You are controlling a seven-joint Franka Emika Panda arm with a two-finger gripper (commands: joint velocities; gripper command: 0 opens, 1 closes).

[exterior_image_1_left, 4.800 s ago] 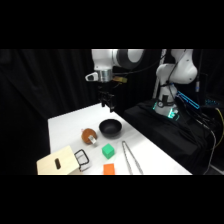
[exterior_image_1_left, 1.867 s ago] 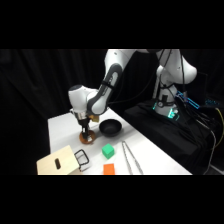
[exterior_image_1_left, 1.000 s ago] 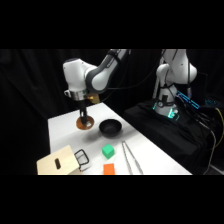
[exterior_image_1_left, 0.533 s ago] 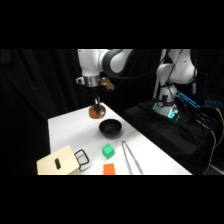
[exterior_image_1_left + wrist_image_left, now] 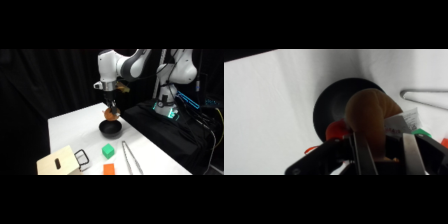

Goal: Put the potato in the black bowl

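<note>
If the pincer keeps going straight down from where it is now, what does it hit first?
Most likely the black bowl. The pincer points down, holding the potato, and the wrist view shows the bowl right beneath it. The potato would touch first, though the exact height is unclear.

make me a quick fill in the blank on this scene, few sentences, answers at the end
1. The gripper holds the potato in the air right above the black ____.
2. The cube on the table in front of the black bowl is ____ in colour.
3. In the wrist view the potato sits ____ the two jaws.
4. The metal tongs lie on the ____, untouched.

Missing words: bowl; green; between; table
</note>
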